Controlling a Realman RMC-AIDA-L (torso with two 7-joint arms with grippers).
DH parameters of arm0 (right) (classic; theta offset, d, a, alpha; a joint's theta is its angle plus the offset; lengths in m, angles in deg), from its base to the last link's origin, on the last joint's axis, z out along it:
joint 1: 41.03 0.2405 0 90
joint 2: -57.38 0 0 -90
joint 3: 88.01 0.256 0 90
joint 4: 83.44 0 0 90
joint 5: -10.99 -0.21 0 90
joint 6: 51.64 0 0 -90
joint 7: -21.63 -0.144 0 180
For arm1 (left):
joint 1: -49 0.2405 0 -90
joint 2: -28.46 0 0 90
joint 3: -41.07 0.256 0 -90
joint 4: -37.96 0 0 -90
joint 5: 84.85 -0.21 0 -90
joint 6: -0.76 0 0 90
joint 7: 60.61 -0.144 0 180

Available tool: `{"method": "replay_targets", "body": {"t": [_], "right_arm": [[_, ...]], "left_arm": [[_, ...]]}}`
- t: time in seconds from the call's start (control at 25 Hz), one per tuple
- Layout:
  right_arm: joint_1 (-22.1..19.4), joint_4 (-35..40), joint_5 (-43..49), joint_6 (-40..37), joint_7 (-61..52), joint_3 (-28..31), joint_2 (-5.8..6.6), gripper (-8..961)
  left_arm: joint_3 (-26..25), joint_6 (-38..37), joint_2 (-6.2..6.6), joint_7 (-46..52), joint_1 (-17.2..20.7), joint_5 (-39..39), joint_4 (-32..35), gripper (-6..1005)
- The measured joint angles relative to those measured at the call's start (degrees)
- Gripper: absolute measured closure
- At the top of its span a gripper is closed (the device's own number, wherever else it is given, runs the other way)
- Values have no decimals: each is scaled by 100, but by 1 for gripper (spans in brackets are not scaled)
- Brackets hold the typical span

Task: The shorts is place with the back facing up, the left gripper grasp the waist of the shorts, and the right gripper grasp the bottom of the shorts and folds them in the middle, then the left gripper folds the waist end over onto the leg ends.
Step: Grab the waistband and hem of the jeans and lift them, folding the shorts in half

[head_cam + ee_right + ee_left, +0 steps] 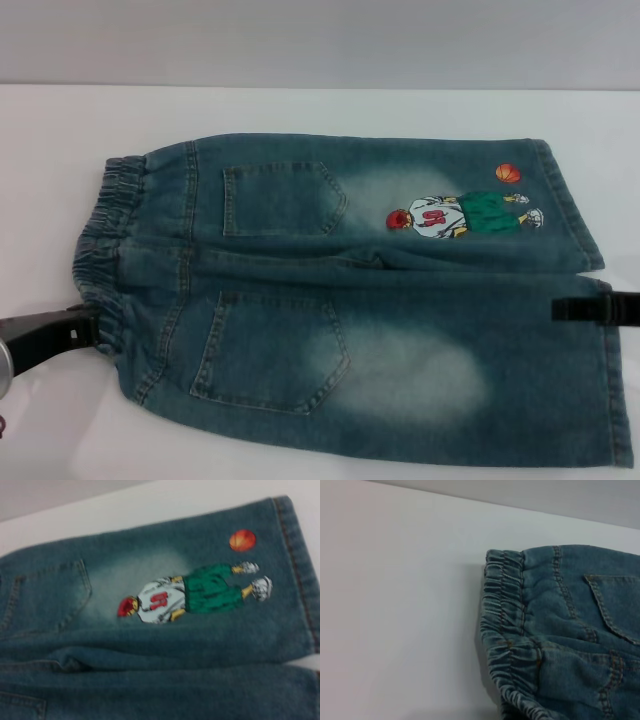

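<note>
At far left we see the left gripper (88, 330) meeting the elastic waist (112, 240) of the denim shorts (350, 310), spread back-up across the white table (300, 110); its grip we cannot tell. At right, the right gripper (575, 309) reaches the near leg hem, grip likewise unclear.

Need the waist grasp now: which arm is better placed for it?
Left. The left gripper sits right at the elastic waistband of the shorts, while the right gripper is at the opposite leg hem, suited to the bottom grasp.
</note>
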Motion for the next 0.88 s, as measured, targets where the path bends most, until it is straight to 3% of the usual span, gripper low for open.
{"method": "replay_targets", "body": {"t": [0.88], "right_arm": [[-263, 299, 295, 936, -73, 186, 0, 444]], "left_arm": [[0, 5, -220, -4, -269, 0, 239, 944]]}}
